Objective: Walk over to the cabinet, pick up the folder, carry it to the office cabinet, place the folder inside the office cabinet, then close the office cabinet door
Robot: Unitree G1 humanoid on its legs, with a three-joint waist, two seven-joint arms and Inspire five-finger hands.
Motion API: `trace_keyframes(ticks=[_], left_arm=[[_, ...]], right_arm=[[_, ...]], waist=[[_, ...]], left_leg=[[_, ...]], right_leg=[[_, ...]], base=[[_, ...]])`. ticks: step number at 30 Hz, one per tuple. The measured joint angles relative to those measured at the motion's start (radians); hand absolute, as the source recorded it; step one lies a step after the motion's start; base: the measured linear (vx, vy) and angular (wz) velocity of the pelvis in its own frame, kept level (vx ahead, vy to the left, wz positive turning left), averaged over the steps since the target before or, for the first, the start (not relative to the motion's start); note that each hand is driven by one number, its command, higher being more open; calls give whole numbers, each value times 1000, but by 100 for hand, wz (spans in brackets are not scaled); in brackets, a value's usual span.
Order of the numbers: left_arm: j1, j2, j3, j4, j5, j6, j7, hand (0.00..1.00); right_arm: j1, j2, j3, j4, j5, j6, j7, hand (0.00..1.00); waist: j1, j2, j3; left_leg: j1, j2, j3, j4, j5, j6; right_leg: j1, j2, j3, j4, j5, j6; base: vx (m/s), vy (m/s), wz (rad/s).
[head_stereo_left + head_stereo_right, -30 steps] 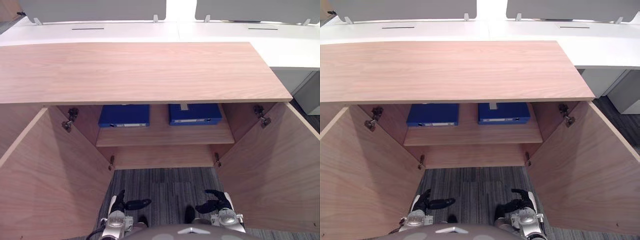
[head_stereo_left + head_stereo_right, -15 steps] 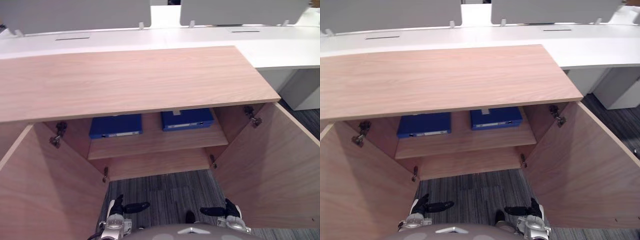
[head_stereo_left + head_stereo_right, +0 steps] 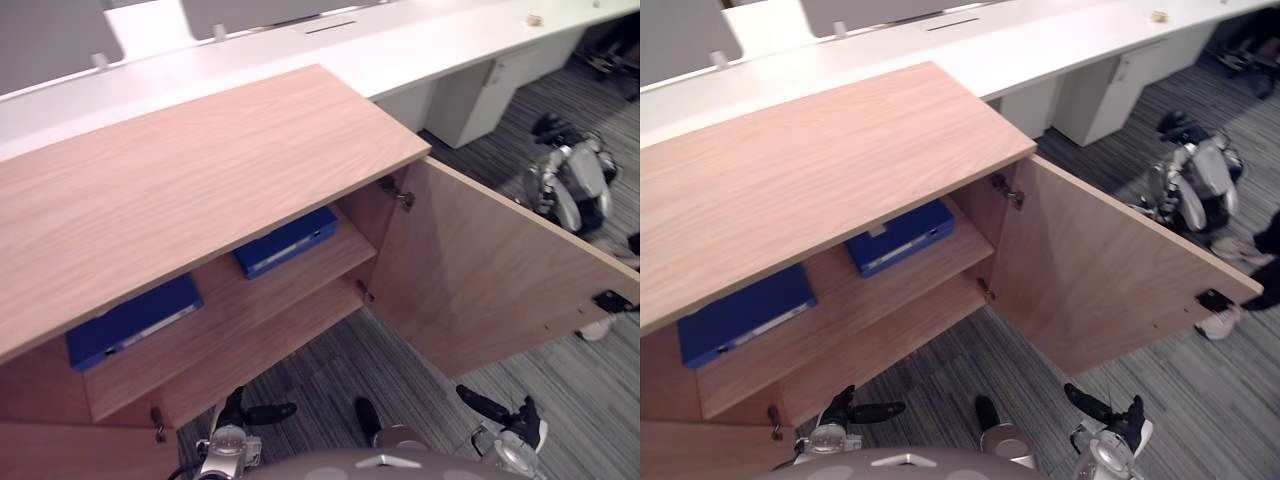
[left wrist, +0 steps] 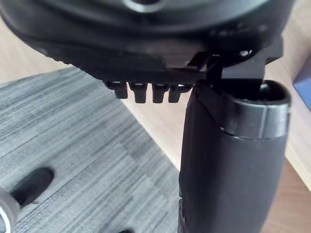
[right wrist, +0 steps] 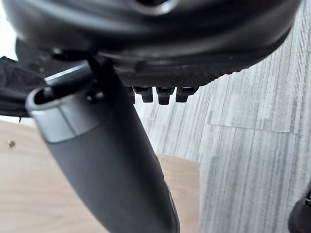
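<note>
- Blue folder [image 3: 132,320] lies flat at the left of the shelf [image 3: 335,262] in the open wooden cabinet [image 3: 200,170].
- Left hand [image 3: 238,412] hangs low over the carpet [image 3: 310,375], fingers loosely straight, thumb out, empty.
- Second blue folder [image 3: 287,241] lies further right on the same shelf.
- Right door [image 3: 480,280] stands open.
- Right hand [image 3: 500,413] is low at the near right, fingers relaxed, empty.

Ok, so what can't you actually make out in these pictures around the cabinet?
Left blue folder: its back part sits under the cabinet top, both eye views.
Right blue folder: likewise partly covered; its spine label is too small to read.
Left door: cut off by the eye views' lower left corner.
Space below the shelf: its depth is hidden by the shelf.
</note>
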Motion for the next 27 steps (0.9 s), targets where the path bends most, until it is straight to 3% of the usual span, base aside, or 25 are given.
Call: trace_keyframes(ticks=[8,19,27], left_arm=[[-28,-55,-12,-18,52,-5,-16,100],[-11,-18,-97,4,71,-14,-41,100],[-12,6,-123,5,85,-33,-51,100]], right_arm=[[-90,-20,-8,-198,-12,-7,-7,100],[-312,-328,45,-120,-51,-24,29,100],[-322,-348,123,-69,-53,-25,73,100]], waist=[[-23,26,33],[-33,78,74],[-42,81,73]], left_leg=[[-17,-3,84,7,-3,-4],[-56,3,70,21,0,-18],[-77,7,18,31,1,-18]], right_leg=[[-79,42,97,34,18,0],[-79,22,66,-71,80,-1],[-77,9,20,-71,80,-1]], base=[[-17,-28,-42],[-3,-31,-3],[29,-8,14]])
